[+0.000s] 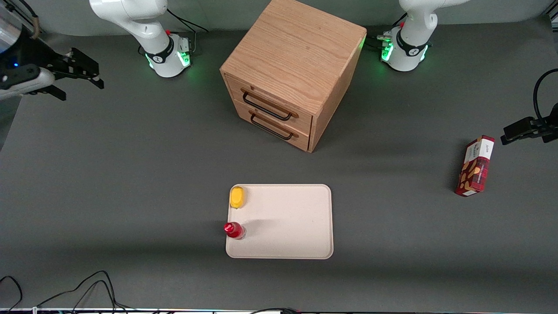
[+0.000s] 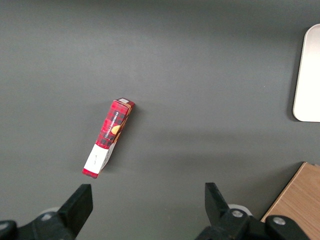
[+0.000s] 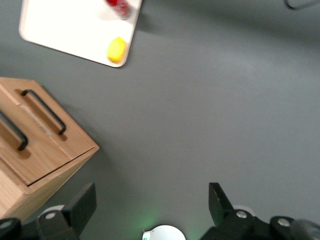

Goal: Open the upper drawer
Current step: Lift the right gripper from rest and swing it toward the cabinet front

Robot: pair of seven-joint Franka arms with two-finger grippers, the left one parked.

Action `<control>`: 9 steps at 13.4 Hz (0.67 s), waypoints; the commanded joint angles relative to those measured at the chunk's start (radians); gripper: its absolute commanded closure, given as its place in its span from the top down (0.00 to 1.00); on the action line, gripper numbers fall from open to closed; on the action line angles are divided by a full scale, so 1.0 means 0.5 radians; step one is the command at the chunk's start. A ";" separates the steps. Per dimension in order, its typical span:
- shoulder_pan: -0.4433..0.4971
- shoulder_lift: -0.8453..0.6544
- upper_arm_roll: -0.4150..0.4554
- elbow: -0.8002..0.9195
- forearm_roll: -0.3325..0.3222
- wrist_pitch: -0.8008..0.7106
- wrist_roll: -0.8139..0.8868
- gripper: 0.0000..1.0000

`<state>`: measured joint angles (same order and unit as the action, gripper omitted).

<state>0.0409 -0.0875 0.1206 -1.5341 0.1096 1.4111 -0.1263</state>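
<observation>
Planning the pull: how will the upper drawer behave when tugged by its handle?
The upper drawer is shut and looks rigid, so it probably slides straight. Its thin wire handle may slip. The gripper, fingers open, hangs toward the working arm's end of the table.

The gripper (image 1: 80, 74) hangs over the working arm's end of the worktop (image 1: 130, 174), its arm cut off by the front view's edge. The wrist view clips the upper drawer (image 3: 22, 145). The tray's (image 1: 296, 218) red item (image 1: 234, 230) is a small bottle
</observation>
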 commanded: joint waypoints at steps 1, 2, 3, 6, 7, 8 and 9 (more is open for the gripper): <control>-0.002 0.297 0.240 0.285 0.124 -0.049 -0.136 1.00; 0.001 0.349 0.274 0.279 0.237 -0.049 -0.243 1.00; 0.001 0.429 0.311 0.279 0.341 -0.049 -0.369 1.00; 0.007 0.742 0.577 0.282 0.499 -0.015 -0.597 1.00; 0.007 0.834 0.702 0.279 0.468 0.046 -0.588 1.00; 0.007 0.905 0.804 0.261 0.407 0.116 -0.573 1.00; 0.019 0.990 0.887 0.240 0.361 0.196 -0.573 1.00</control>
<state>0.0477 0.3174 0.4852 -1.4503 0.3242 1.4742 -0.3963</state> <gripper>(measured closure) 0.000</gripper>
